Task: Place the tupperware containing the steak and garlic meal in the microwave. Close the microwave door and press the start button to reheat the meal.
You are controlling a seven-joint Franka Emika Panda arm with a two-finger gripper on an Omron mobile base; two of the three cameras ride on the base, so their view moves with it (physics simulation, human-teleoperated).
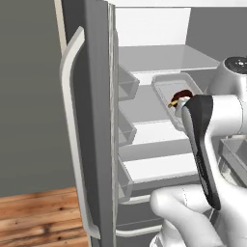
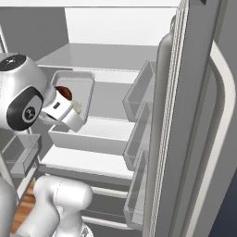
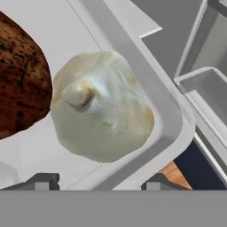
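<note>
Hovering inside the open fridge, the gripper (image 3: 99, 182) held on, its tips gripping the rounded corner rim of the translucent tupperware (image 3: 170, 122), lifted off a smooth white shelf (image 1: 159, 166). Directly ahead lay the pale, lumpy garlic bulb (image 3: 102, 111); the dark, speckled steak (image 3: 20, 80) sat beside it. Clear door bins (image 2: 139, 95) crowded one side.

The robot arm (image 1: 212, 144) wears a smooth, glossy white shell of rounded, bulbous segments, with a long black band running down one link. A dark cap with a pale speckled pattern tops one joint, and another joint carries a black round face with a small white mark. A short white wrist block shows a dark slot. The claw (image 3: 99, 181) ends in small dark grey tips.
</note>
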